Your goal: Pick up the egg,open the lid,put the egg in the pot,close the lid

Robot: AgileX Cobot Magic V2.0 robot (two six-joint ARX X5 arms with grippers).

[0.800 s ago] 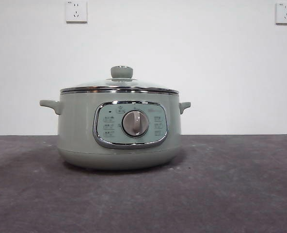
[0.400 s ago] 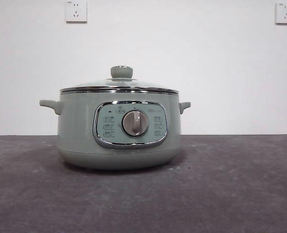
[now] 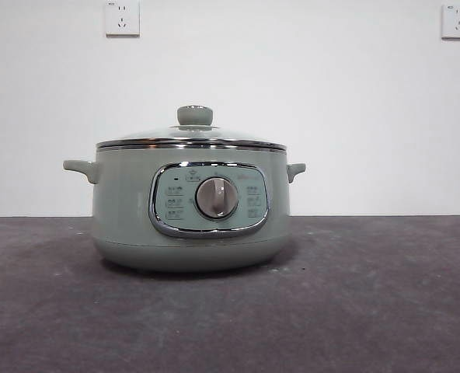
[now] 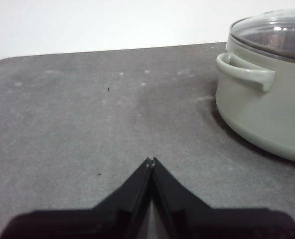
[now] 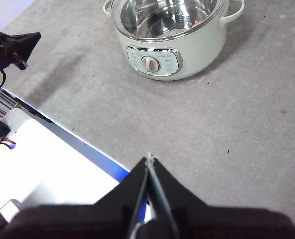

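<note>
Covered pot (image 3: 191,210) alone on the grey counter (image 3: 370,311).
The lid (image 3: 191,138) sits on; the left end effector (image 4: 151,162) and right end effector (image 5: 148,159) wait clenched, empty.

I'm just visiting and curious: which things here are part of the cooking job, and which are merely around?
Part of the job:
- pot, standing on the table
- lid, sitting closed on the pot
- left gripper, shut, low over the table beside the pot
- right gripper, shut, held away from the pot
- the egg is not visible in any view

Merely around:
- two wall sockets
- grey table
</note>
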